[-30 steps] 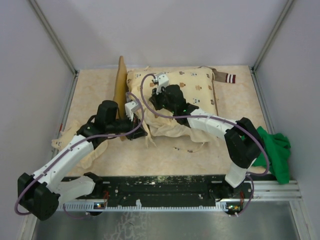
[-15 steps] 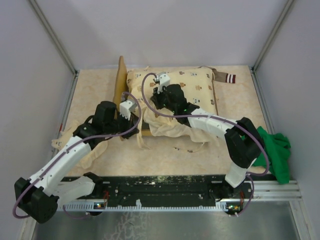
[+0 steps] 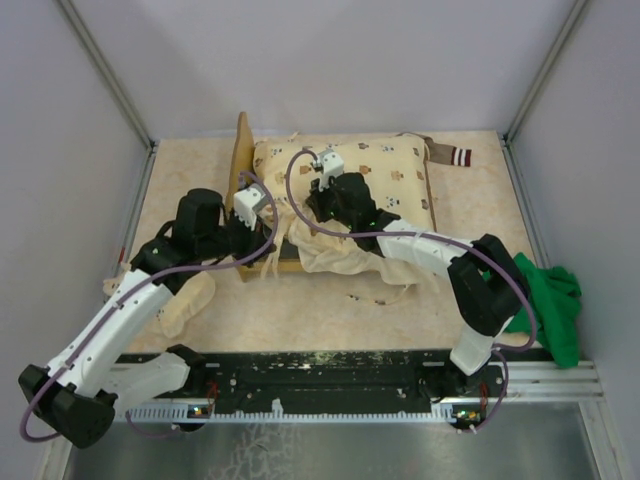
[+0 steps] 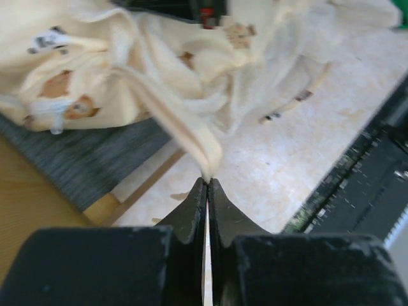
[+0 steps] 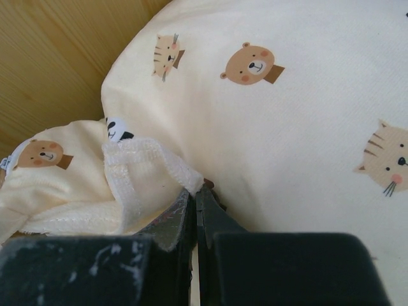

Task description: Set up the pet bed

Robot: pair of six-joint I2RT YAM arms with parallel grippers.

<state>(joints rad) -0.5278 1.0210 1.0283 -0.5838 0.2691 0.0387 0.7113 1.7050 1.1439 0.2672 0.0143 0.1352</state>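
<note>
The pet bed (image 3: 241,160) stands at the back middle, its light-wood headboard (image 5: 57,57) on the left and its dark grey base (image 4: 64,169) partly bare. A cream animal-print pillow (image 3: 385,175) lies on it. The cream quilt (image 3: 335,255) hangs crumpled over the bed's front edge onto the table. My left gripper (image 3: 268,245) is by the bed's front left corner, shut on a thin corner of the quilt (image 4: 191,127). My right gripper (image 3: 318,200) is over the pillow's (image 5: 287,115) left end, shut on the quilt's fleecy edge (image 5: 153,159).
A green cloth (image 3: 548,300) lies at the right, near the right arm's base. A second cream cloth (image 3: 180,300) lies under the left arm. A brown striped piece (image 3: 455,155) sits behind the pillow. Grey walls close three sides; a black rail (image 3: 330,370) runs along the front.
My left arm has swung left and back toward the headboard, drawing the quilt corner with it. The right gripper has barely shifted and keeps its hold.
</note>
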